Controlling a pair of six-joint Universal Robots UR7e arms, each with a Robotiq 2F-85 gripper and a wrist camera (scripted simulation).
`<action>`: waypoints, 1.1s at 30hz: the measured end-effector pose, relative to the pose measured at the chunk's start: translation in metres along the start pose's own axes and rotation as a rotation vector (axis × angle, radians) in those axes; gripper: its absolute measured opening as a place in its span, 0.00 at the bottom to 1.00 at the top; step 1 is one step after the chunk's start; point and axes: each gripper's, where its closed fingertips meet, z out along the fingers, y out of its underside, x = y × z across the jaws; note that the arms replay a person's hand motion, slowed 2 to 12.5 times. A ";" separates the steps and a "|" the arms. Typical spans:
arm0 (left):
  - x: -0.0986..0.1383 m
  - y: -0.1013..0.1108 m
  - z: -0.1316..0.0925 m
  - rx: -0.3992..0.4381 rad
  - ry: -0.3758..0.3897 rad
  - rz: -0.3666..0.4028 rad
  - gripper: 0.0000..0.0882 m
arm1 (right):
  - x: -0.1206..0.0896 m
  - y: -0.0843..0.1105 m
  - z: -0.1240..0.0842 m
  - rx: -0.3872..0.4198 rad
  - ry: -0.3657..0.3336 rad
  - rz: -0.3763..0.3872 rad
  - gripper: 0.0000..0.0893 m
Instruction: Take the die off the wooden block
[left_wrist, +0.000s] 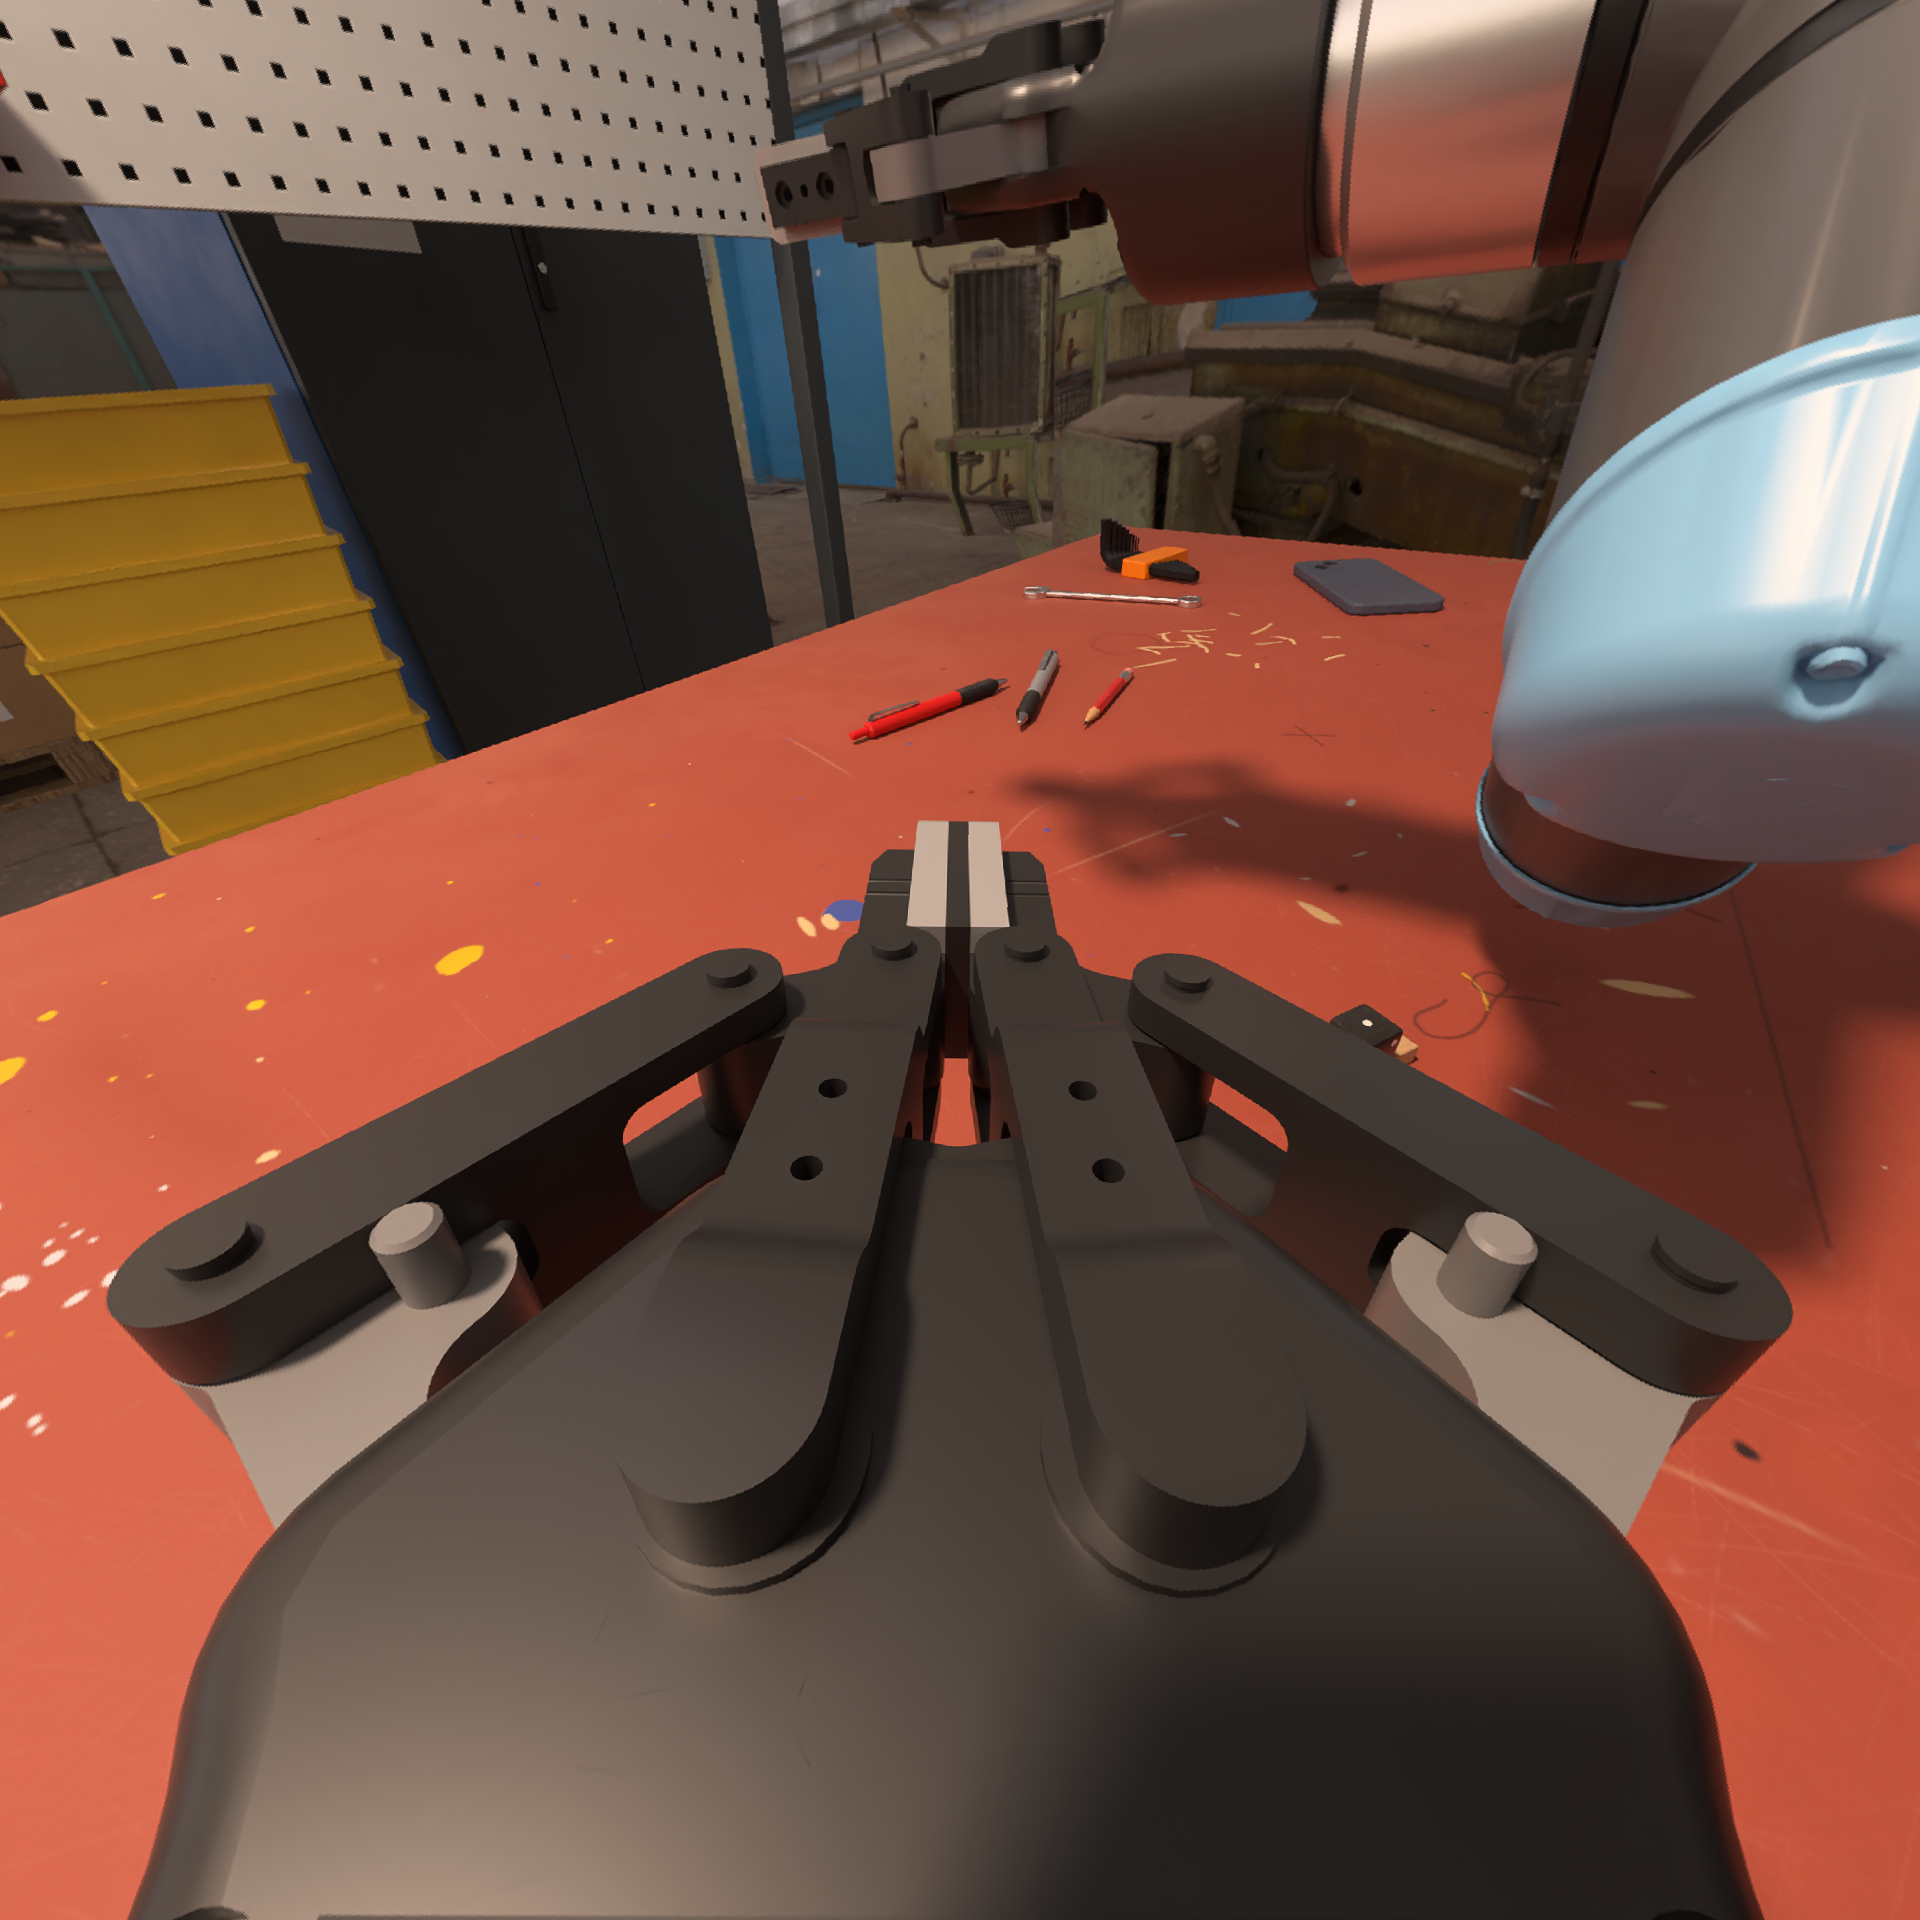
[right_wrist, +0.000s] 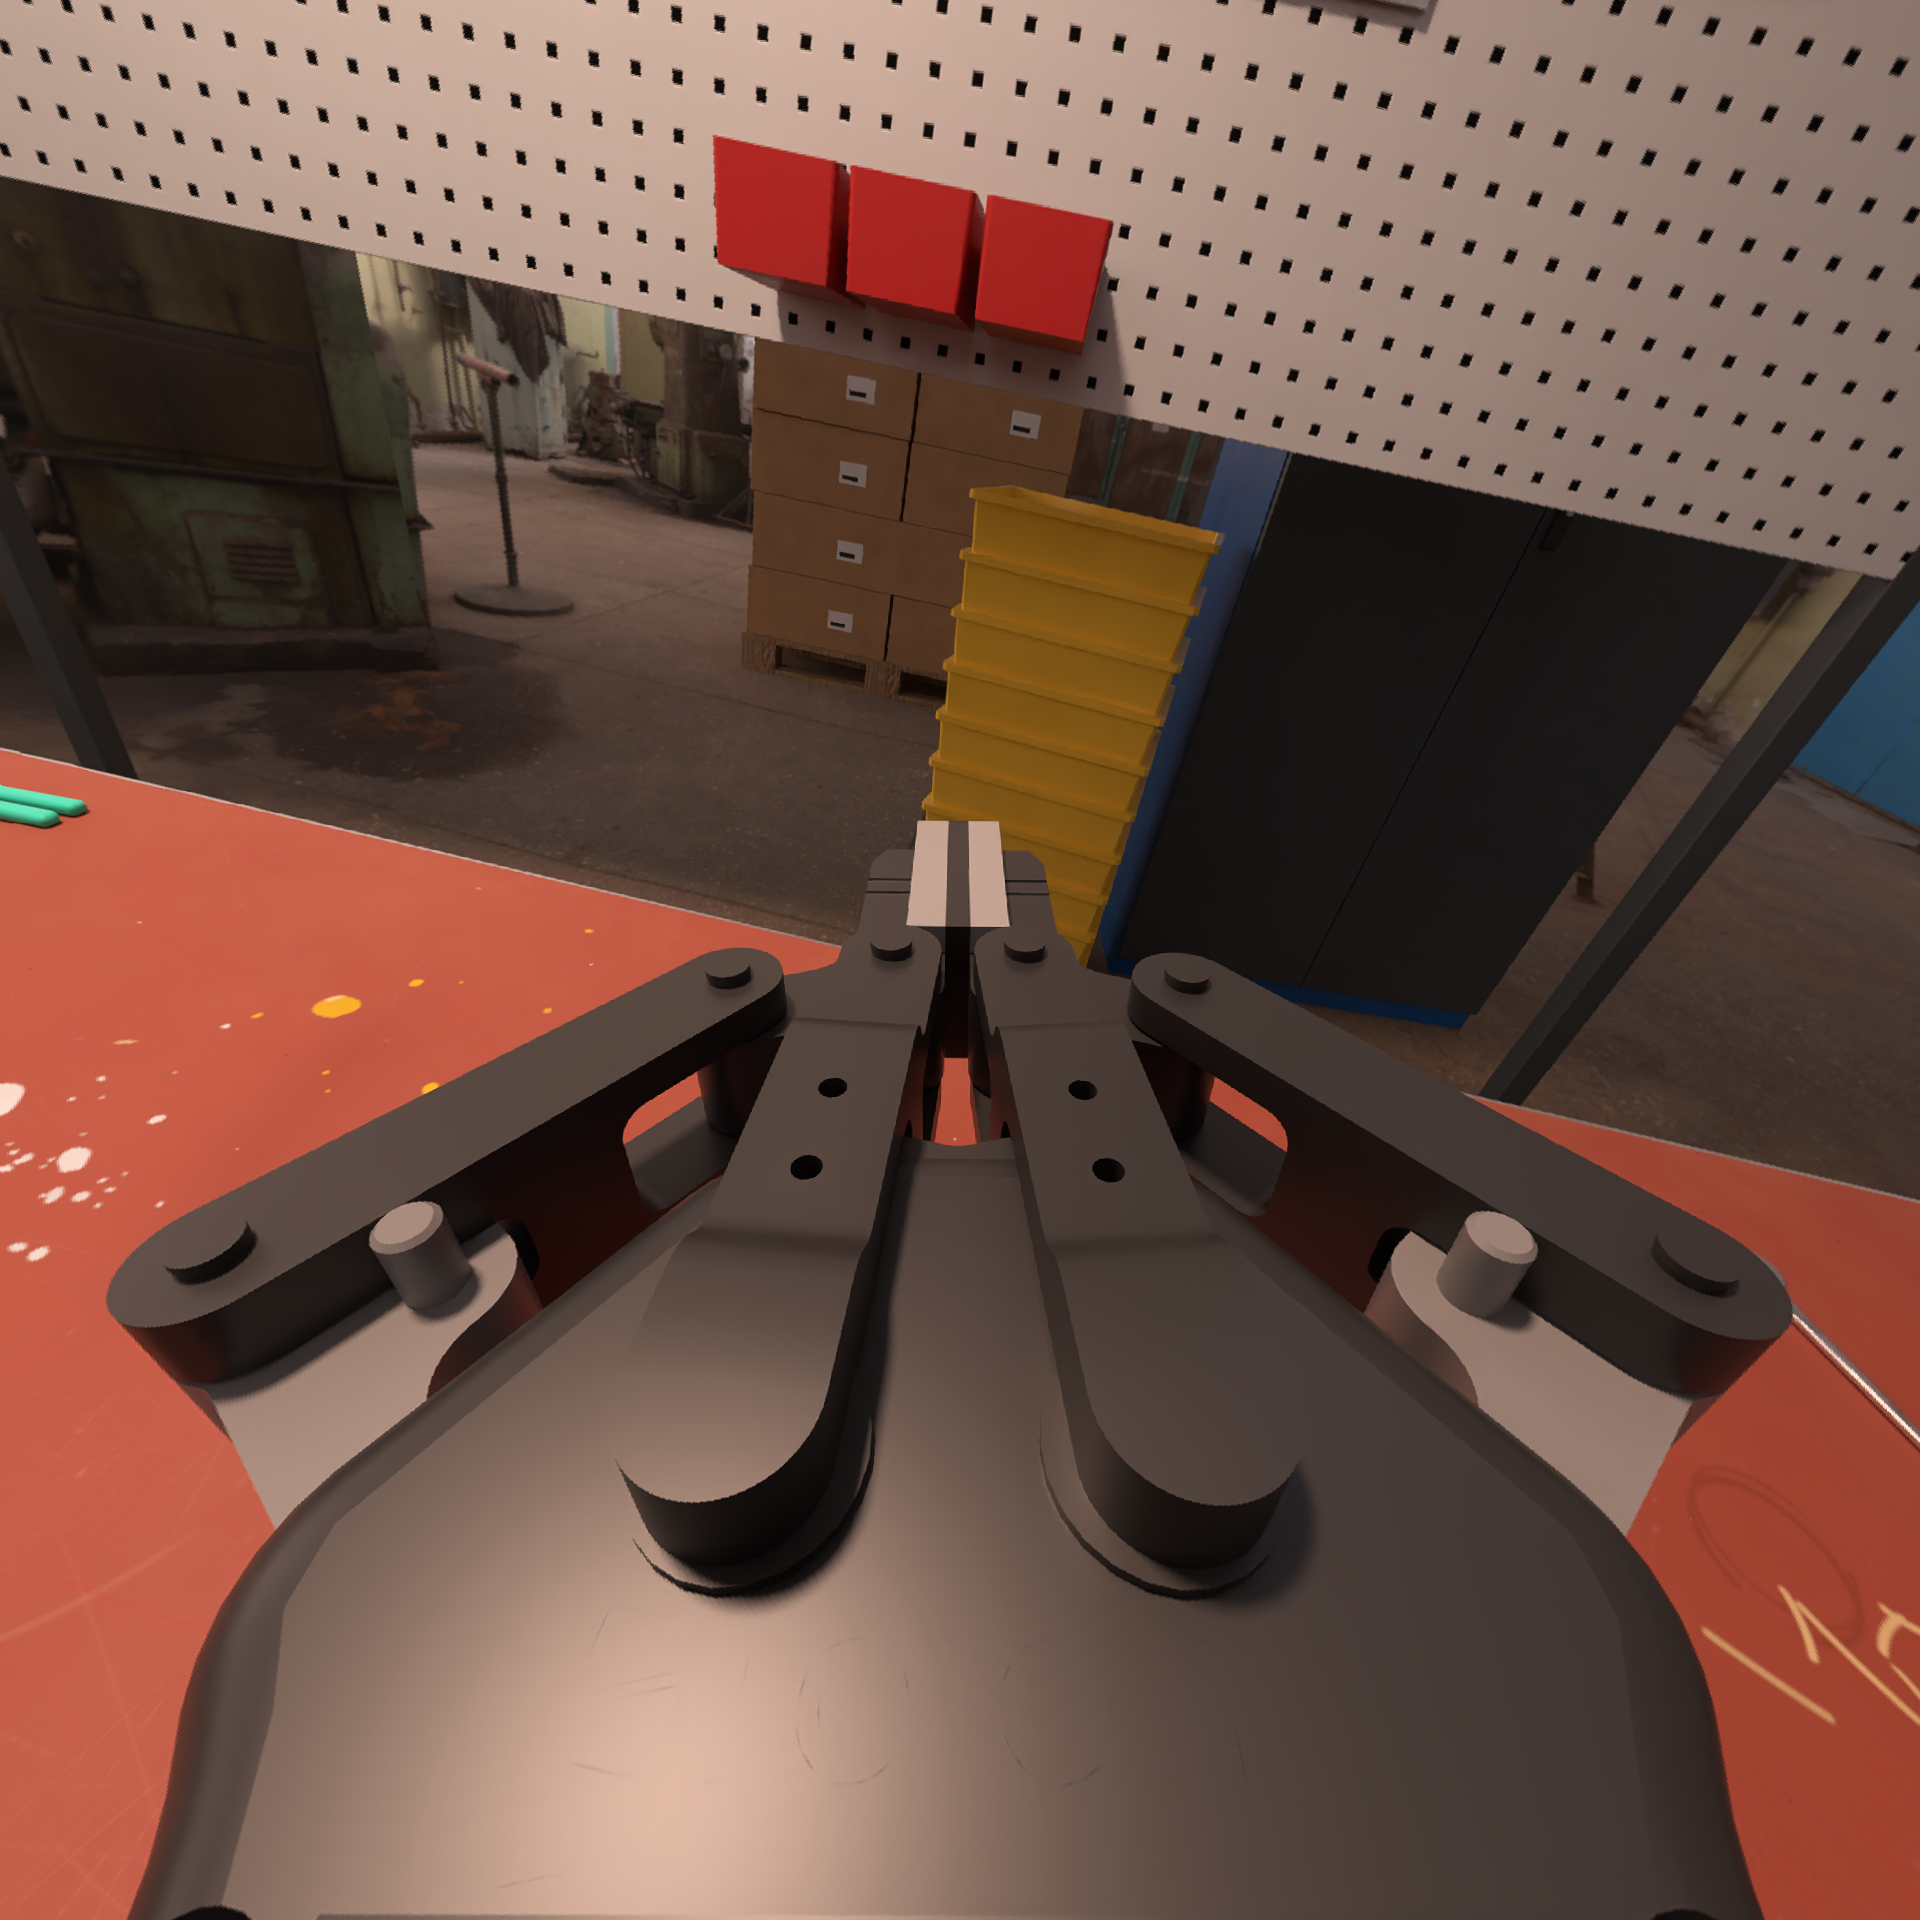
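A small black die (left_wrist: 1364, 1023) with pale pips sits on a light wooden block (left_wrist: 1403, 1046) on the red table, just right of my left gripper's right linkage, which partly hides both. My left gripper (left_wrist: 957, 864) is shut and empty, raised above the table and pointing past the die. My right gripper (right_wrist: 957, 864) is shut and empty, high over the table's far edge; it also shows in the left wrist view (left_wrist: 805, 189) at the top. Die and block do not show in the right wrist view.
On the red table (left_wrist: 623, 883) lie a red pen (left_wrist: 925, 709), a dark marker (left_wrist: 1037, 686), a red pencil (left_wrist: 1109, 696), a wrench (left_wrist: 1112, 596), a hex key set (left_wrist: 1143, 556) and a grey phone (left_wrist: 1366, 586). The right arm's elbow (left_wrist: 1704, 623) hangs at right. Yellow bins (right_wrist: 1060, 686) stand beyond the edge.
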 end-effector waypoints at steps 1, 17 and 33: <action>0.000 0.000 0.000 0.000 0.000 0.000 0.00 | 0.000 -0.002 0.001 0.003 -0.001 -0.004 0.00; 0.001 0.000 0.000 -0.004 0.008 -0.002 0.00 | -0.002 -0.011 0.008 0.026 -0.124 -0.077 0.00; 0.002 0.002 0.001 -0.011 0.014 -0.006 0.00 | 0.013 -0.007 0.010 0.020 -0.372 -0.035 0.00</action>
